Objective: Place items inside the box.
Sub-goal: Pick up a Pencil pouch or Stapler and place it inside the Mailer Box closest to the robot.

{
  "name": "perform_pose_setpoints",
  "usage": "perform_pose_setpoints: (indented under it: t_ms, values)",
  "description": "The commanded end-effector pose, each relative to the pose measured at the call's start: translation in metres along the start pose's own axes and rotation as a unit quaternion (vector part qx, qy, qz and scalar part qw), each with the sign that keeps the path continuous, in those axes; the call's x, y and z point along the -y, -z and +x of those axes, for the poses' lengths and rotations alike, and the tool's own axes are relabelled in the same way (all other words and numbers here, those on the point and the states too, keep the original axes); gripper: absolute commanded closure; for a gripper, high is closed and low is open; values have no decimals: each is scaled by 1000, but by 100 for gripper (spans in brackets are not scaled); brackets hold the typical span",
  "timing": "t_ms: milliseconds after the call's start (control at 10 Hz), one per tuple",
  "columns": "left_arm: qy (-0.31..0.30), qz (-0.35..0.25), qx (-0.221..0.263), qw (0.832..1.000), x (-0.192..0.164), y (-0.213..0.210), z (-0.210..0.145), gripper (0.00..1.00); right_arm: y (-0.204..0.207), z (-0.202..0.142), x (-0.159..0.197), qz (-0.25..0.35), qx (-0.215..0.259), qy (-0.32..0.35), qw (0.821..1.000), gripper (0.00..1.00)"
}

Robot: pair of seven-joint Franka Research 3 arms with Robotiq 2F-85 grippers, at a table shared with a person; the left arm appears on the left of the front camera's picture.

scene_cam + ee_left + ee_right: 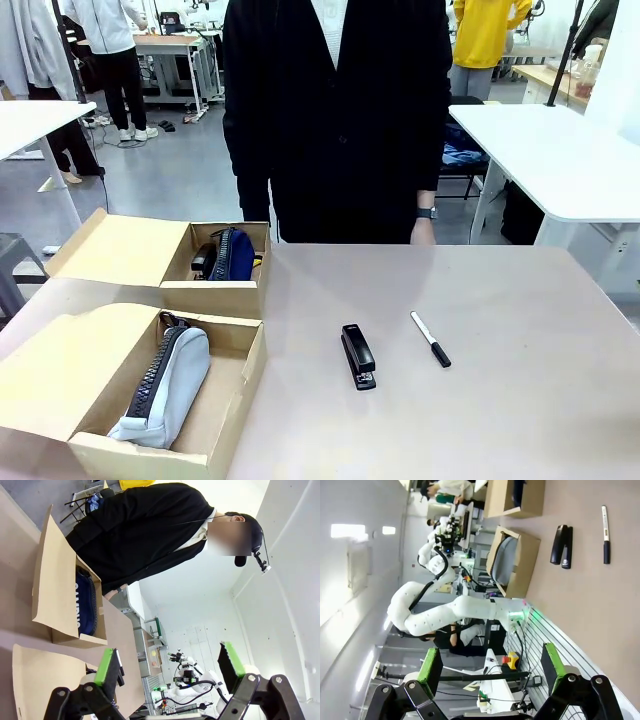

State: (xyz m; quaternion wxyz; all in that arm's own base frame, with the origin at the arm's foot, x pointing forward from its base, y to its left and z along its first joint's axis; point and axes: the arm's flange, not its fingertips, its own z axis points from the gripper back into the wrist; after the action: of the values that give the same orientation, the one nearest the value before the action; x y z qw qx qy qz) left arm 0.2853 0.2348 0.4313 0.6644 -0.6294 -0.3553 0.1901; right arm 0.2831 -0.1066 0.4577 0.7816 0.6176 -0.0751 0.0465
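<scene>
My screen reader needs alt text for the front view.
Two open cardboard boxes sit left on the table: the near box holds a grey pencil case, the far box a navy pencil case. A black stapler and a marker lie loose mid-table; a person stands opposite.
</scene>
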Motion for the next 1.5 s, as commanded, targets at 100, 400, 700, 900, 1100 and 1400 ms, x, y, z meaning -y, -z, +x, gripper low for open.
perform_pose_setpoints:
  t_ms: [100,400,700,900,1100,1400]
  values:
    - [9,-9,3,1000,1,1,-3,0,0,0,0,0,0,0,1000,0]
    - [9,-9,3,1000,1,1,-3,0,75,36,-43,-146,18,-148,978,0]
    - [9,-9,3,1000,1,1,-3,0,155,67,-68,-203,-33,-202,958,0]
    - [9,-9,3,1000,1,1,-3,0,187,60,-70,-235,-111,-215,941,0]
    - [9,-9,3,1000,1,1,-3,0,211,48,-71,-328,-110,-203,916,0]
    - [9,-9,3,1000,1,1,-3,0,26,-7,-71,-213,109,-144,960,0]
